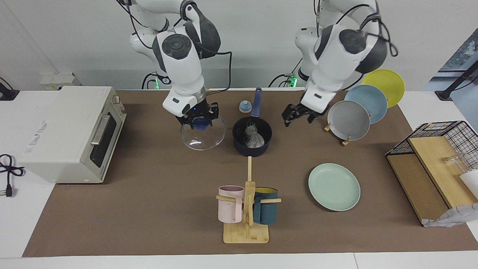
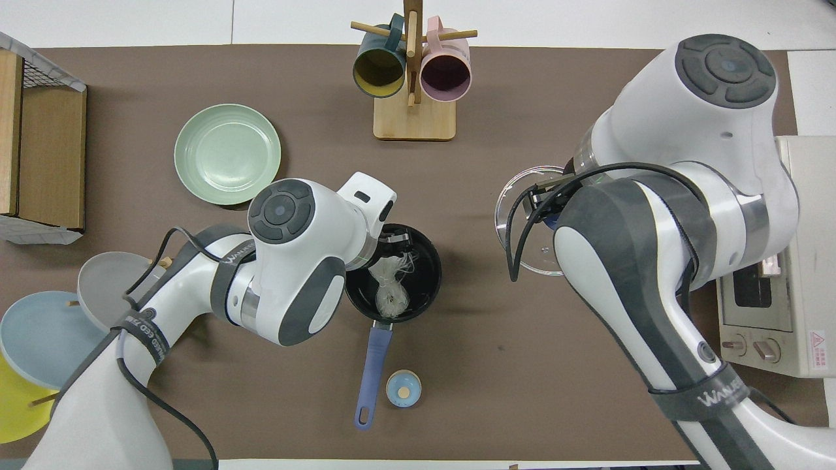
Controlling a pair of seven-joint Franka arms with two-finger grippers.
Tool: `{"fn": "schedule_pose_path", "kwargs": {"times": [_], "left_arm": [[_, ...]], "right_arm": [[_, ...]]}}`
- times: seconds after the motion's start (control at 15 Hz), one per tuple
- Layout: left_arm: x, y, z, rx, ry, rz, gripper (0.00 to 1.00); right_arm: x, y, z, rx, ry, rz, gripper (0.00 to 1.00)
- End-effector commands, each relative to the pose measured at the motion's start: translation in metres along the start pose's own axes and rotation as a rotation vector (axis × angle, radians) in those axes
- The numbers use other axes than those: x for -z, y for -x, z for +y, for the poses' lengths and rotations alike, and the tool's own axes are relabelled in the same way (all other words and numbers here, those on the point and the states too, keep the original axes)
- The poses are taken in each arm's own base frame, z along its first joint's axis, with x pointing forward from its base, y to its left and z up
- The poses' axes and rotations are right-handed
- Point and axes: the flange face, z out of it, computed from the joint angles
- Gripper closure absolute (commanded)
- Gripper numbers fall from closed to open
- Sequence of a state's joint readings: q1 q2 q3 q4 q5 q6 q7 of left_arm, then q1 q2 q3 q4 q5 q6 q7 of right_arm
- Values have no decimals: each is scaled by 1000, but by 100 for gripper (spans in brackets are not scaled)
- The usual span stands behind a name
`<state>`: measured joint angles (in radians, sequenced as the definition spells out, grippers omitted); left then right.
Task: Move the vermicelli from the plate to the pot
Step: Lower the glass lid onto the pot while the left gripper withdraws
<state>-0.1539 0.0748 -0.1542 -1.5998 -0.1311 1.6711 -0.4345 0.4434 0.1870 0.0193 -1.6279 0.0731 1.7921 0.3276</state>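
The vermicelli (image 1: 254, 139) (image 2: 390, 288) lies as a whitish clump inside the dark navy pot (image 1: 261, 150) (image 2: 428, 277), whose blue handle (image 2: 370, 372) points toward the robots. The mint-green plate (image 1: 334, 186) (image 2: 227, 155) is bare, farther from the robots toward the left arm's end. My left gripper (image 1: 297, 115) hangs open and holds nothing, raised between the pot and the grey plate. My right gripper (image 1: 198, 121) is shut on the blue knob of a glass lid (image 1: 203, 137) (image 2: 522, 245), held in the air just beside the pot toward the right arm's end.
A toaster oven (image 1: 71, 130) stands at the right arm's end. A wooden mug rack (image 1: 246, 228) holds a pink and a teal mug. A stand holds grey (image 1: 349, 119), blue and yellow plates. A wire basket (image 1: 440, 129) sits at the left arm's end. A small blue cap (image 1: 244, 107) lies by the pot's handle.
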Motion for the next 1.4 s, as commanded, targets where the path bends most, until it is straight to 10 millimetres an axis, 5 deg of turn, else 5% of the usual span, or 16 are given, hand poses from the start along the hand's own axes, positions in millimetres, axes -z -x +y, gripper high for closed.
{"fn": "schedule_pose_path", "kwargs": {"times": [0.0,0.2,0.27,0.4,0.8,1.33], "left_arm": [[32,4,-52,-87,-61,-12,0],[48,17,-76,-136,-118,-18,0],[44,21,-78,-146,-123,-27,0],[38,23,-78,-154,-124,-23,0],[61,4,-81,-138,-108,15,0],[54,15,-83,-143,-147,-41,0]], "right_arm": [[-16,19,-77,-55,-31,42,100],[-40,37,-135,-63,-25,46,100],[-48,37,-138,-61,-18,37,100],[-53,39,-139,-62,-11,34,100],[-82,36,-145,-60,-12,42,100],[-107,35,-149,-42,12,51,100]]}}
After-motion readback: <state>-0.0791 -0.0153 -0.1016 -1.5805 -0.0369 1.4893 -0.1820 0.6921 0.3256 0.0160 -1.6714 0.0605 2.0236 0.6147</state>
